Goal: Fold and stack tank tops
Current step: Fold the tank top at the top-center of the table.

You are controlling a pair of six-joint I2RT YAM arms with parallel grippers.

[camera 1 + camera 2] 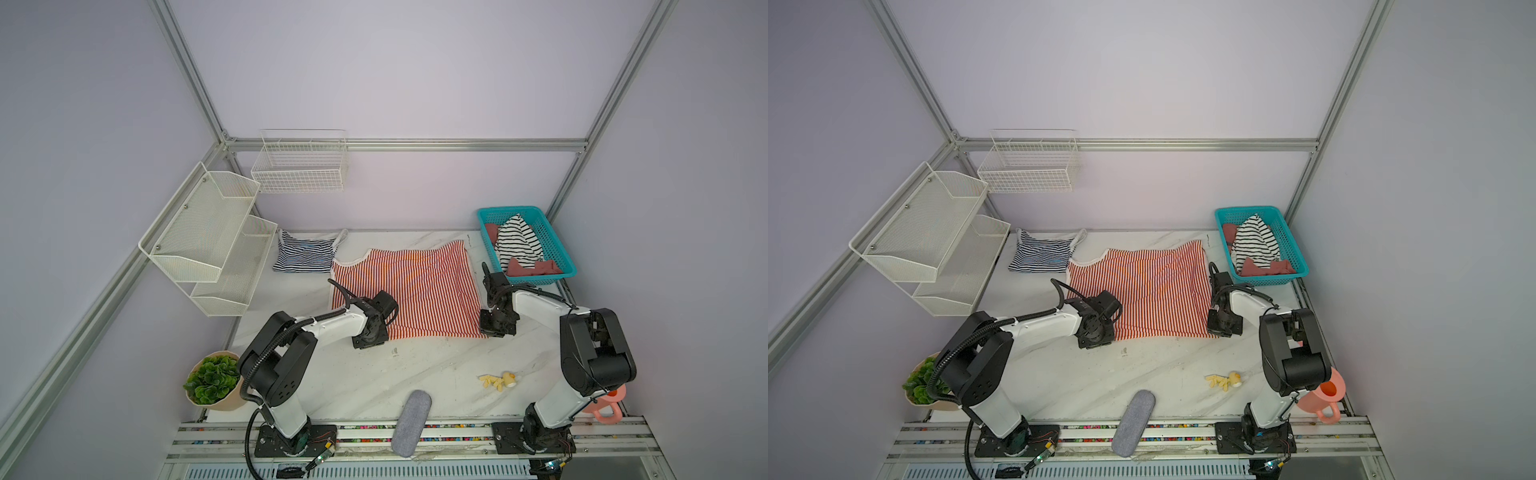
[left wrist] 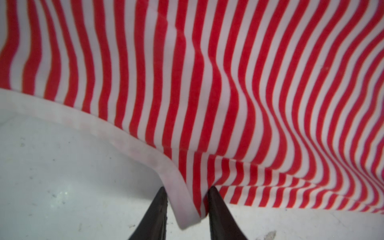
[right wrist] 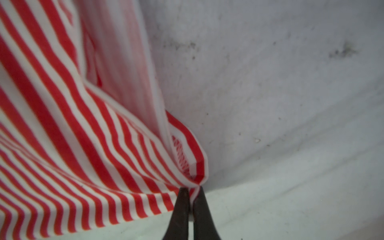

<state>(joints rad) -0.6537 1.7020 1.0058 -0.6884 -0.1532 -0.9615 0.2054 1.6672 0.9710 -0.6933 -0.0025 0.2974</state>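
Pinching both near corners of the red-and-white tank top (image 1: 409, 286), spread flat on the bench (image 1: 374, 374).
Left end effector (image 2: 187, 194) grips the pale-trimmed corner; right end effector (image 3: 191, 190), pressed together, nips the hem corner. Navy-and-white tank top (image 1: 303, 257) lies far left.

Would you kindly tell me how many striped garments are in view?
3: a navy-and-white tank top at the back left, a red-and-white tank top spread mid-table, a black-and-white garment in the teal basket; others may hide beneath it.
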